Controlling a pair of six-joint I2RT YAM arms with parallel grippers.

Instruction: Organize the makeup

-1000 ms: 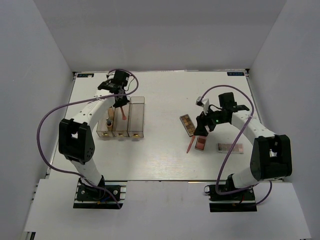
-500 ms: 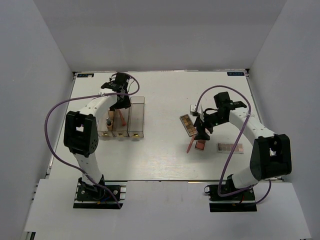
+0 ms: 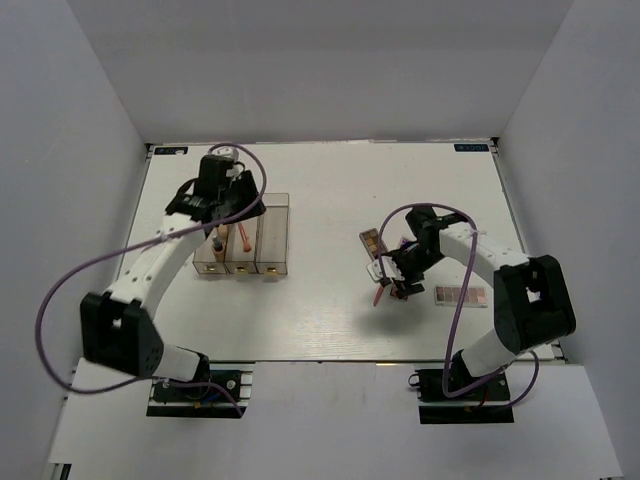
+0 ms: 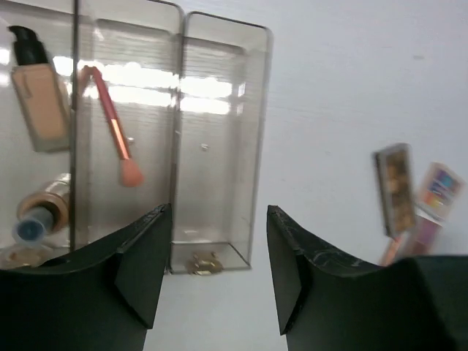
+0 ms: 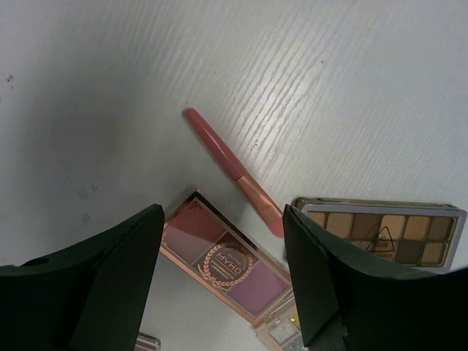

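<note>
The makeup is split between two places. In the clear organizer (image 4: 219, 88) (image 3: 272, 235) a beige bottle (image 4: 40, 102) stands in the left compartment with a second bottle (image 4: 36, 216) below it. An orange-pink stick (image 4: 113, 124) leans in the middle compartment. My left gripper (image 4: 219, 270) (image 3: 228, 205) hangs open and empty above the organizer. My right gripper (image 5: 223, 285) (image 3: 393, 278) is open just over a pink palette (image 5: 227, 259). Beside it lie another stick (image 5: 234, 172) (image 3: 378, 292) and a brown multicolour palette (image 5: 387, 234) (image 3: 372, 243). A mauve palette (image 3: 460, 295) lies to the right.
The organizer's right compartment (image 4: 216, 161) holds no makeup. White walls close in the table (image 3: 320, 330) on three sides. Purple cables loop from both arms.
My left gripper has opened, let go of the orange-pink stick into the middle compartment and drawn back. My right gripper has come down and forward over the pink palette.
</note>
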